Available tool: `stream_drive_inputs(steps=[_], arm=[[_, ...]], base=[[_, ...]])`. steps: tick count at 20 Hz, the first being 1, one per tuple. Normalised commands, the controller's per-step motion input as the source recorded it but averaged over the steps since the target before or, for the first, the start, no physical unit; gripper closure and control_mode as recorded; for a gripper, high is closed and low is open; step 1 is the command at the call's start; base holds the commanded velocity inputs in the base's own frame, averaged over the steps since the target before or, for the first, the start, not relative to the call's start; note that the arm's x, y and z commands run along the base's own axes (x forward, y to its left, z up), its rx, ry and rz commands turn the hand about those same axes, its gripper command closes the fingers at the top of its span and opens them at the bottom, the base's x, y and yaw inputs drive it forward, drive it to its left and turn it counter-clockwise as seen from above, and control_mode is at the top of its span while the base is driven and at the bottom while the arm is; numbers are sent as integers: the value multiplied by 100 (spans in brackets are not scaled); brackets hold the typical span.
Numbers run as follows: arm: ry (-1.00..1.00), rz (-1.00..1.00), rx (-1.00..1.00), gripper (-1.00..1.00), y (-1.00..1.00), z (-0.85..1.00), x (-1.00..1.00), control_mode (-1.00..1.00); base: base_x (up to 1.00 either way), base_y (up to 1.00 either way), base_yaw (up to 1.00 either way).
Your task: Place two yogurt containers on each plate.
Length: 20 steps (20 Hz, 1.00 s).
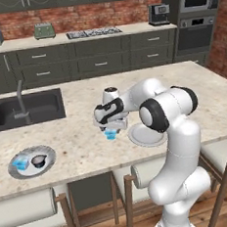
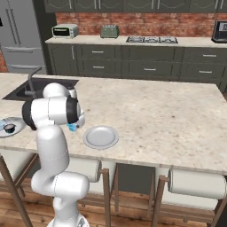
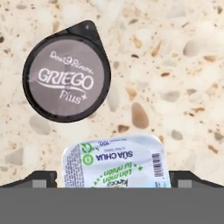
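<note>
Blue yogurt cup (image 3: 116, 162) between the fingers of the wide-open hand (image 3: 113, 177), ungripped.

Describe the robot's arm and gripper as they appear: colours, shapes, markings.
The arm is glossy white, built of rounded tubular segments with dark black bands at the joints. The gripper has a white body with a black section. In the hand view its finger tips are small, dark and blocky. No cables or markings visible.

Speckled counter (image 1: 79, 143): two plates (image 1: 31, 161) (image 2: 101, 137), dark cup (image 3: 66, 72), blue cup (image 3: 116, 162).

Even, bright rendered light; soft faint shadows; low-resolution, slightly blurry frames.
</note>
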Motion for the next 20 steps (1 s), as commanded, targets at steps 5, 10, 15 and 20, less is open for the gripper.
stream_drive_inputs(steps=[5, 10, 15, 20], arm=[[0, 2, 0, -100, 0, -14, 1, -100], [0, 3, 0, -100, 0, -6, -4, -100], [0, 3, 0, -100, 0, 0, -1, -100], [1, 1, 0, 100, 0, -9, -5, -100]], base=[[0, 0, 0], [0, 0, 0], [0, 0, 0], [0, 0, 0]])
